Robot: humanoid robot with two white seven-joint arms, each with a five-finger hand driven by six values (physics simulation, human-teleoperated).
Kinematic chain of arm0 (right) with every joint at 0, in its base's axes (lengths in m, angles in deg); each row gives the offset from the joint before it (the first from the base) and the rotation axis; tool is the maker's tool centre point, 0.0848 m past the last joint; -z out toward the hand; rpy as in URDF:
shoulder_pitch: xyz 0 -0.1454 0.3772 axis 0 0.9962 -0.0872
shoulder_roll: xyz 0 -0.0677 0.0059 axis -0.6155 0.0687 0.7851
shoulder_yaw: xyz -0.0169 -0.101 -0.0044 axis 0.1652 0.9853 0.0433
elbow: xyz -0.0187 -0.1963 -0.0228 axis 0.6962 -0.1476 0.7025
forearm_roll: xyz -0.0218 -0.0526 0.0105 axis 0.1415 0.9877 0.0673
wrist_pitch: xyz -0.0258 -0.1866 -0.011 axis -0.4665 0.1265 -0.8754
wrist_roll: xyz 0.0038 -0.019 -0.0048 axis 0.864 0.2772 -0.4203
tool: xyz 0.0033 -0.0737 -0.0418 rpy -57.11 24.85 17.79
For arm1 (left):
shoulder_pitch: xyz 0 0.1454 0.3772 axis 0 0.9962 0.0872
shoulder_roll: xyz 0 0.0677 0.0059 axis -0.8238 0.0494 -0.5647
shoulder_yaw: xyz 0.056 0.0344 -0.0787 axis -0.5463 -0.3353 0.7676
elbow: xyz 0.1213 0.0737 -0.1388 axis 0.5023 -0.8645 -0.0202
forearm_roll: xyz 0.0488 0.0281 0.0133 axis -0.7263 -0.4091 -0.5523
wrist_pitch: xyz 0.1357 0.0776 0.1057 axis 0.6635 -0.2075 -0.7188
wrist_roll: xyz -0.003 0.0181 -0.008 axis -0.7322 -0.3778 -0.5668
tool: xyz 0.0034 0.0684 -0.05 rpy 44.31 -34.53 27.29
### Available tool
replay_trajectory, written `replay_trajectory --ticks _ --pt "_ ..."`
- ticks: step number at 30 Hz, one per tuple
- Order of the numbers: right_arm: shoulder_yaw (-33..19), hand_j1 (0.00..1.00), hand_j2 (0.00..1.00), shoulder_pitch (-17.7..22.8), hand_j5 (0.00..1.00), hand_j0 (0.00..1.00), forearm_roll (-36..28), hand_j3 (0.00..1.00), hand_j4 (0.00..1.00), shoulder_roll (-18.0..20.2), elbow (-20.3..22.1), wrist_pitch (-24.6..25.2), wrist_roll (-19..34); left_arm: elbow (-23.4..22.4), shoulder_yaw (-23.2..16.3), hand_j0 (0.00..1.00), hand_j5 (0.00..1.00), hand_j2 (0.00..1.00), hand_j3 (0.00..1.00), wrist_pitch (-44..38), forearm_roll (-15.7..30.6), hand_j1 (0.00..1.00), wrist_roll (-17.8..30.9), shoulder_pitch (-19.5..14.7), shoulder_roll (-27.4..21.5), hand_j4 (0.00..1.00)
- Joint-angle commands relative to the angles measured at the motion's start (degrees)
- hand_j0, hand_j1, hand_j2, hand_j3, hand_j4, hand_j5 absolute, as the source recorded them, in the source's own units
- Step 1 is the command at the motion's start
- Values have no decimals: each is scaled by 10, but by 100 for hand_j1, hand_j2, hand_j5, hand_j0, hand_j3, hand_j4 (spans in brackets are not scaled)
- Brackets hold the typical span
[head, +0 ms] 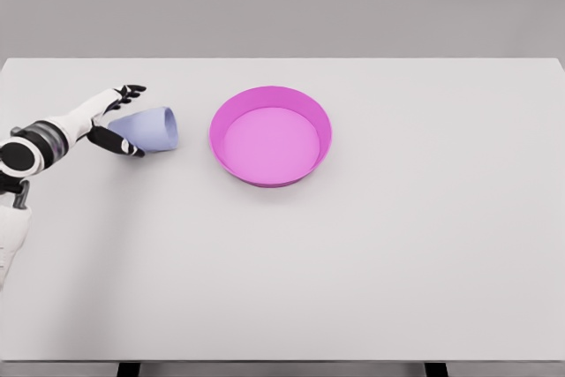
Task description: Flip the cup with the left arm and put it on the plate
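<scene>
Pale lavender-blue cup [152, 128], plain and unpatterned, at far left. Magenta plate [270, 135] with a lighter pink inner floor, right of the cup. Uniform off-white surface [353, 262]. Left robot hand [119, 121]: white shell with black fingers; arm white with a black-and-grey banded joint.

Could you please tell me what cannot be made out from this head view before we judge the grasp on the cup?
- Contact between the left robot hand and the cup: the cup's near end sits between thumb and fingers, but the grip is too small to confirm.
- The cup's opening: it faces sideways.
- The right arm: outside the frame.
- The plate: its underside is hidden by its own wall.
</scene>
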Motion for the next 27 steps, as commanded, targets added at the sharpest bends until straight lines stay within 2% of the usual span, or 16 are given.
replay_trajectory --ticks 1,8,11,13,19,21,27 --pt "0 100 100 0 100 100 0 100 100 0 0 1 0 1 -4 100 100 100 100 6 -14 100 0 0 -1 100" --pt "0 100 100 0 100 100 0 100 100 0 0 0 0 6 -14 100 100 100 100 13 -16 100 0 0 -1 100" --pt "0 100 100 0 100 100 0 100 100 0 0 0 0 6 -23 100 100 100 100 44 -50 100 0 1 -6 100" --pt "0 100 100 0 100 100 0 100 100 0 0 1 0 6 -23 100 100 100 100 71 -52 100 0 2 -14 100" --pt "0 100 100 0 100 100 0 100 100 0 0 1 0 6 -23 100 100 100 100 86 -54 100 0 2 -20 100" --pt "0 100 100 0 100 100 0 100 100 0 0 0 0 6 -23 100 100 100 100 113 -75 100 0 4 -37 100" --pt "0 100 100 0 100 100 0 100 100 0 0 0 0 6 -23 100 100 100 100 161 -113 100 0 3 -43 100"
